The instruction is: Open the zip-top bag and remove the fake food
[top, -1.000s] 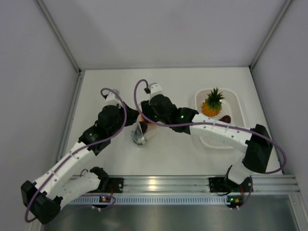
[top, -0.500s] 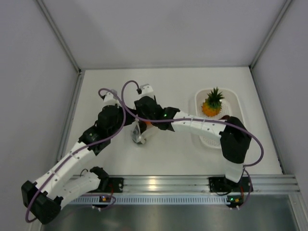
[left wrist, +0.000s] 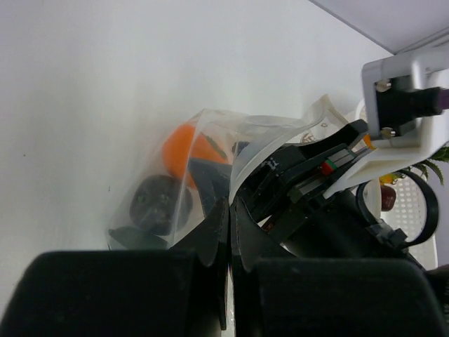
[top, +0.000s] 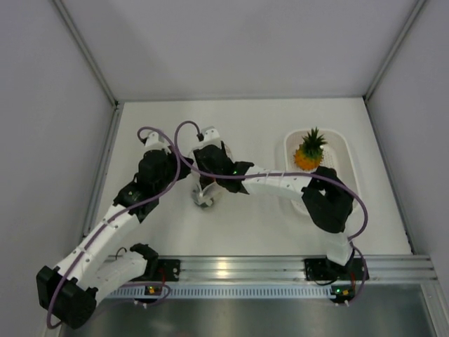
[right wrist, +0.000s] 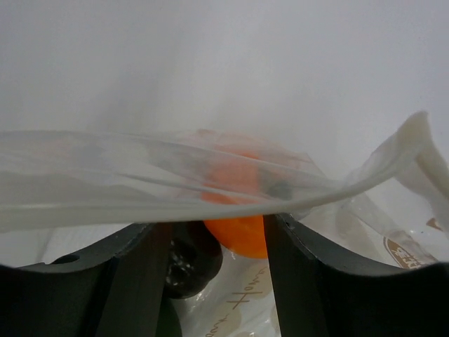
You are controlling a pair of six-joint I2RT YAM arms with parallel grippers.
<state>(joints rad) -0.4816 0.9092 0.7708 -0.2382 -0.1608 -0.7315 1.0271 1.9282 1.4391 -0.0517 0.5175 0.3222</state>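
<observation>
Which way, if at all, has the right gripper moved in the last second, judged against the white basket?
Yes. The right gripper moved left, away from the basket, over the bag.

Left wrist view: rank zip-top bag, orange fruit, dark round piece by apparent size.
1. zip-top bag, clearly largest.
2. orange fruit and dark round piece: they look about alike. The fruit is partly hidden, so no ranking between them.

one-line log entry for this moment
left gripper: shut on zip-top bag | right gripper: open at bag mouth, orange fruit ahead | pineapple: in basket
</observation>
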